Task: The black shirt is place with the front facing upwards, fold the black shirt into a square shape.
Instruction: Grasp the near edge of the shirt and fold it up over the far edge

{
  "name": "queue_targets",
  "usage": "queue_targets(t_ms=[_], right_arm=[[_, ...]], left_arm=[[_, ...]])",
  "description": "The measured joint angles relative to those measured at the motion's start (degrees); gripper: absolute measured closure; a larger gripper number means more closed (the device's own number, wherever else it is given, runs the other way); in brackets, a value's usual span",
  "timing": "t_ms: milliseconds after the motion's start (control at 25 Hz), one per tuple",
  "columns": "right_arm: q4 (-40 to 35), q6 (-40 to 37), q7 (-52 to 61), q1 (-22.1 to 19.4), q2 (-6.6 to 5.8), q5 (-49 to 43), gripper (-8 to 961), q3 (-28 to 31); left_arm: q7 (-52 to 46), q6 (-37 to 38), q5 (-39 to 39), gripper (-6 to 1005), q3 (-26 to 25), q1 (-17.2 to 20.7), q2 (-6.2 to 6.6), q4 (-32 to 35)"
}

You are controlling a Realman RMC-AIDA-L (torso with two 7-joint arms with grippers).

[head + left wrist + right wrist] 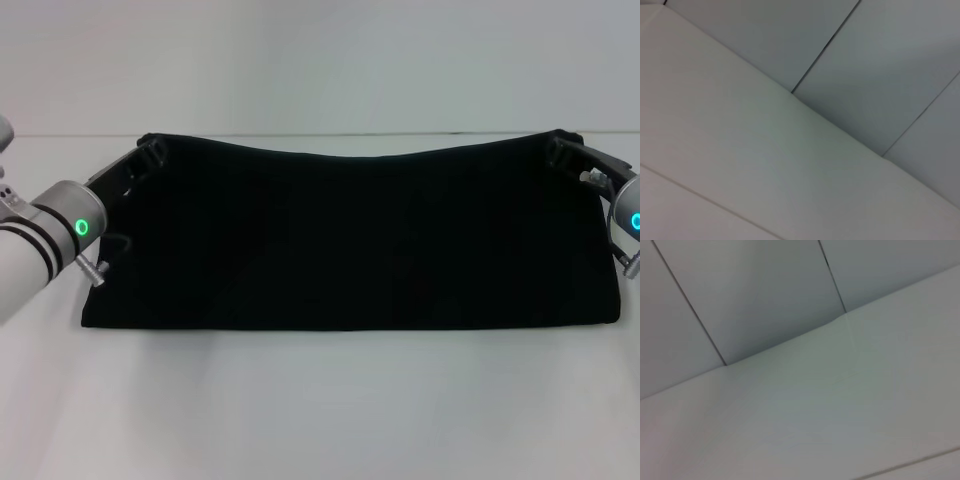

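Both sets of jaws look clamped on the black shirt [350, 240], 1 at each far corner, though black fingers against black cloth leave the exact bite hard to make out. Nearest the robot, the lower fold of the shirt lies on the white table [320, 410], well below and in front of the jaws. Between them the cloth rises as 1 wide plain black panel, its top edge sagging a little in the middle. The left gripper [148, 152] holds the far left corner and the right gripper [562, 147] the far right, both raised off the table. The 2 wrist views show only pale panels and table, so neither confirms the grip. The risks from here: a thin pinch could slip and drop 1 corner, skewing the fold; uneven travel of the 2 arms would lay the edge crooked; the sagging middle could bunch into a wrinkle.
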Motion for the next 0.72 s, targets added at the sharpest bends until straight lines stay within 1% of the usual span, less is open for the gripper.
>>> queue_targets(t_ms=[80, 200, 280, 520, 600, 640, 720], right_arm=[[0.6, -0.4, -2.3, 0.0, 0.0, 2.6, 900, 0.0], [0.8, -0.8, -3.2, -0.3, 0.0, 4.4, 802, -0.3], [1.0, -0.8, -3.2, -0.3, -0.02, 4.5, 736, -0.4], [1.4, -0.8, -3.2, -0.3, -0.05, 4.5, 480, -0.4], [1.5, -0.8, -3.2, -0.2, -0.05, 4.4, 267, -0.4], [1.5, -0.8, -3.1, -0.2, -0.05, 4.4, 247, -0.4], [1.6, -0.9, -2.8, -0.3, -0.05, 4.4, 207, -0.4]], left_arm=[[3.4, 0.5, -3.6, 936, -0.2, 0.2, -0.02, -1.3], [8.1, 1.5, -8.0, 936, -0.1, 0.8, -0.1, -3.1], [9.9, 1.9, -9.3, 856, -0.1, 1.1, -0.11, -3.8], [10.3, 2.0, -9.6, 620, -0.2, 1.3, -0.14, -4.2], [10.4, 2.0, -9.6, 543, -0.2, 1.3, -0.14, -4.2], [10.4, 2.0, -9.6, 504, -0.2, 1.3, -0.14, -4.3], [10.4, 2.1, -9.6, 481, -0.2, 1.4, -0.14, -4.3]])
